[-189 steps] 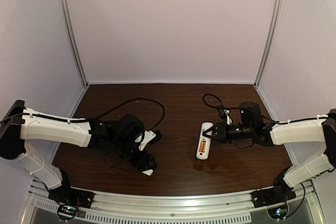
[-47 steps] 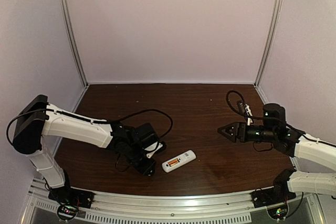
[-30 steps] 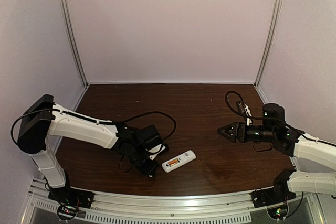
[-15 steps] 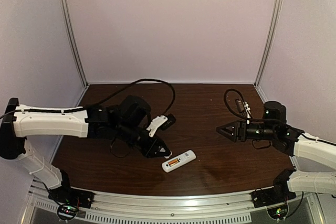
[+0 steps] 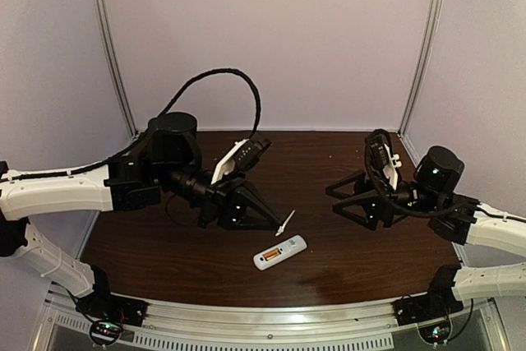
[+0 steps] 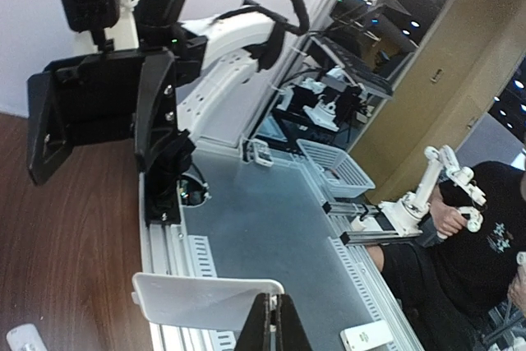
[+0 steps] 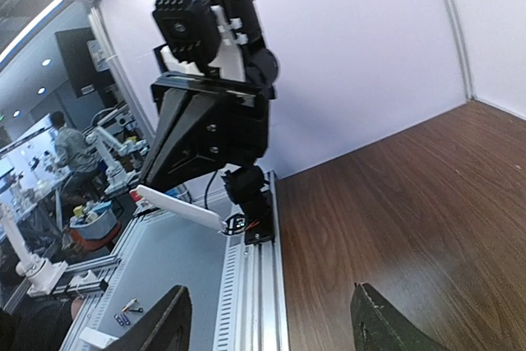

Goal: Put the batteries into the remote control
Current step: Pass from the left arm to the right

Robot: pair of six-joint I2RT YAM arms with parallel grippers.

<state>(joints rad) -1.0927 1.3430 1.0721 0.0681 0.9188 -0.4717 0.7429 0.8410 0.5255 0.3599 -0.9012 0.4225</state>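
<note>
Robotics lab: other small robot arms point(image 6: 423, 191) in background.

Top view: high behind the near edge, looking down on the counter point(image 5: 353, 260). Left wrist view faces sideways, close on the right hand point(image 6: 94, 158); right wrist view faces back at the left hand point(image 7: 150, 189). Both share the front rail point(image 6: 156, 252).

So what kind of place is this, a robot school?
Most likely a robotics lab. The left arm and right arm are bolted at the edge of a walled-in table. The wrist views show more benches with small robot arms and a person seated at one.
</note>
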